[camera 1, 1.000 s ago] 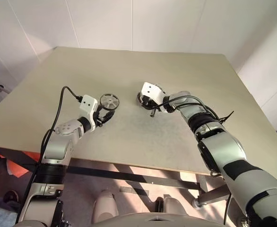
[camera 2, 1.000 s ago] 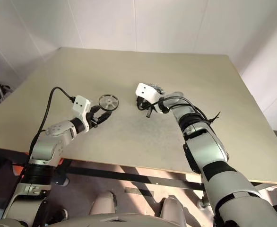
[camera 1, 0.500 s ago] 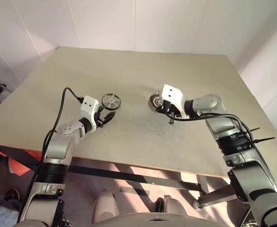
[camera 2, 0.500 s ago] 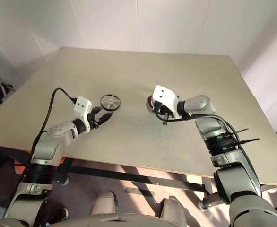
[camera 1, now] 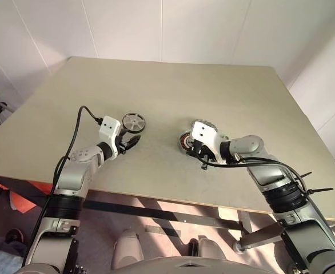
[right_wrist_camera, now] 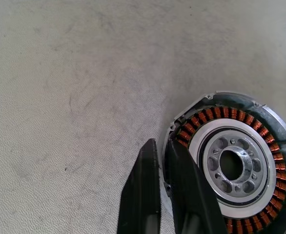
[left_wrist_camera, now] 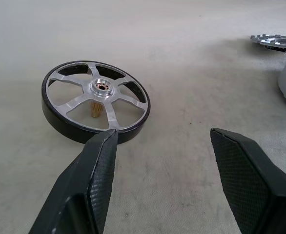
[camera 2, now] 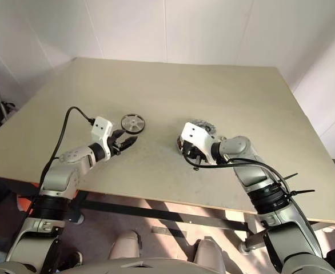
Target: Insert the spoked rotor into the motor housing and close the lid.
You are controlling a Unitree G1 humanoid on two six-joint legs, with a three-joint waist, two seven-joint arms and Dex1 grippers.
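Tabletop (camera 1: pixel 156 85) holds black-rimmed, silver spoked rotor (left_wrist_camera: pixel 96 101).

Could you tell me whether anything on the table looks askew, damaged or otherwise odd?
Nothing stands out. The rotor lies flat and whole on the table, the housing sits open side up with its windings intact, and the lid lies just beyond the housing. Nothing is spilled.

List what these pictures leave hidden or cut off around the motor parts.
- Motor housing: right wrist view, far side cut by the edge.
- Lid: left wrist view, cut by the edge; head views, half hidden behind the right gripper.
- Spoked rotor: underside hidden.
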